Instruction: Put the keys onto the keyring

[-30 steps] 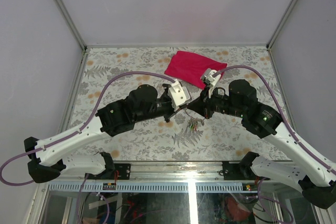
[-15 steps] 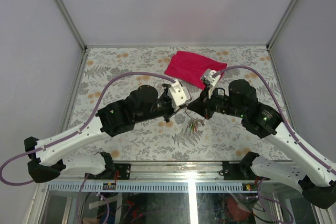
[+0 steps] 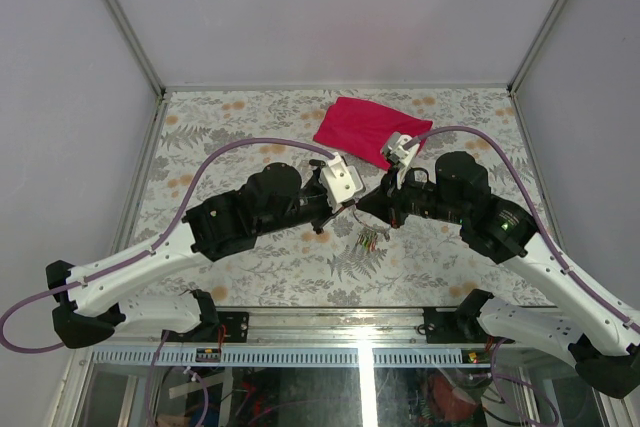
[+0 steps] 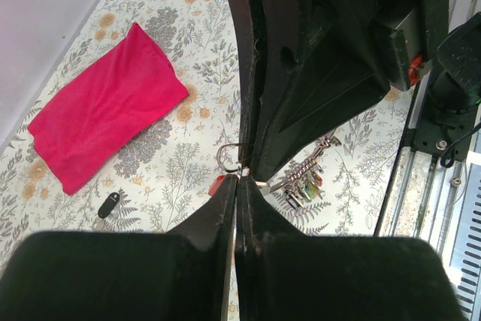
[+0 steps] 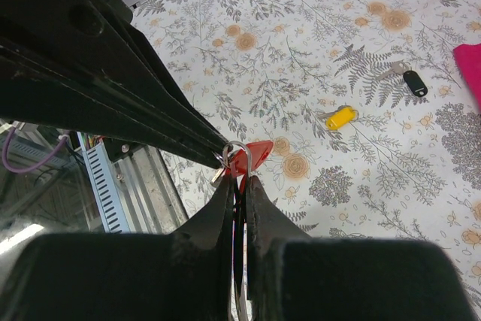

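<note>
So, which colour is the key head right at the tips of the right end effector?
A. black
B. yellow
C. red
C: in the right wrist view the red key sits against the keyring at the tips of the right end effector, while the yellow key and the black key lie apart on the table.

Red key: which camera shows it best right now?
Right wrist: the red key sits clear at the tips of the right fingers, against the keyring. Left wrist shows only a red sliver beside its fingers. In the top view it is hidden between the arms.
</note>
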Robot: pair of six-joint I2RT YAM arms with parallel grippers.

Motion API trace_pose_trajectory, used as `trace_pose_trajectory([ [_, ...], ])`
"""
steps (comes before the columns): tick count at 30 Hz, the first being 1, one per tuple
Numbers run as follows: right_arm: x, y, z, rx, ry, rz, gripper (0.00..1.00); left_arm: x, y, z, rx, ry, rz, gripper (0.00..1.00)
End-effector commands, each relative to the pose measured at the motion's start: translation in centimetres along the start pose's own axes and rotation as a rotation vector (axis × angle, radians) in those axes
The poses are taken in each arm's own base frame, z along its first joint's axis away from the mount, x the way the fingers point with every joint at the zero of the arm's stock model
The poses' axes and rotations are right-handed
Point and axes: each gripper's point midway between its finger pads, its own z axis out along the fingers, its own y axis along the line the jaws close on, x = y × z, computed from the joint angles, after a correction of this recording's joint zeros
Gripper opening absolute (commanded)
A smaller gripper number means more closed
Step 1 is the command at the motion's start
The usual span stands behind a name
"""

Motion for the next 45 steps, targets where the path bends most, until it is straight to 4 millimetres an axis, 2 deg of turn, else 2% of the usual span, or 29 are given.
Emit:
trace_pose_trajectory([
  [1,-2.1,2.2,-1.0,-0.094,-0.052,-0.036,0.00,-3.7,2.0,-1.0,-0.086,-0.111,0.014,0.00],
  [24,-0.7,3.0,-1.5,-0.139,-0.003,-0.044,0.00,-3.4,2.6,-1.0,-0.125,-0.099,0.008,0.00],
  [38,-1.2,4.8,-2.0,-0.239,-0.035,-0.048,0.00,-3.1,1.5,0.0,-0.067,-0.093,0.000,0.00],
  [45,-1.4,5.2,-2.1,-0.259,-0.047,-0.054,0.00,-3.4,1.2,0.5,-0.044,-0.097,-0.002,0.13],
])
